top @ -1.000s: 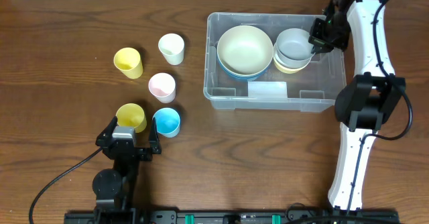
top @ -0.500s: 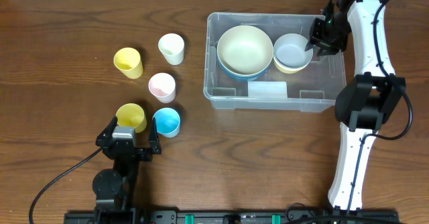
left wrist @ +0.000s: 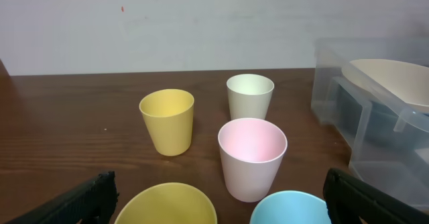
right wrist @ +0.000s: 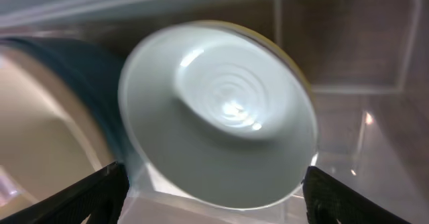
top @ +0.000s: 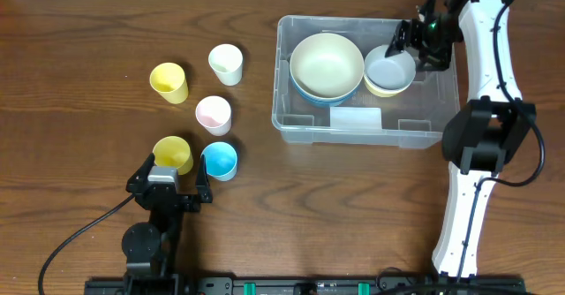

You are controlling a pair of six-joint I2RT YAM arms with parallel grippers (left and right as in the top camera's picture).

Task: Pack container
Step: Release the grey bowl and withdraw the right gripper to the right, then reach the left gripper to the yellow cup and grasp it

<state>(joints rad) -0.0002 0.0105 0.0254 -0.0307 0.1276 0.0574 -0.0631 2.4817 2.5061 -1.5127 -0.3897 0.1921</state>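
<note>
The clear container (top: 415,127) stands at the right of the table. Inside it a large cream bowl (top: 327,61) rests in a blue bowl, and a pale grey bowl (top: 387,66) sits in a yellow bowl. My right gripper (top: 413,46) hangs open over the grey bowl's far right rim, holding nothing. In the right wrist view the grey bowl (right wrist: 221,110) lies free between the spread fingers (right wrist: 87,197). My left gripper (top: 171,178) stands open just in front of a yellow cup (top: 173,154) and a blue cup (top: 219,160).
Left of the container stand a second yellow cup (top: 168,81), a white cup (top: 225,64) and a pink cup (top: 213,113). The left wrist view shows the pink cup (left wrist: 252,157) straight ahead and the container's wall (left wrist: 335,83) to the right.
My right gripper has opened and let go of the grey bowl, which now sits in the yellow bowl. The container has shifted slightly to the right. The left arm has not moved.
</note>
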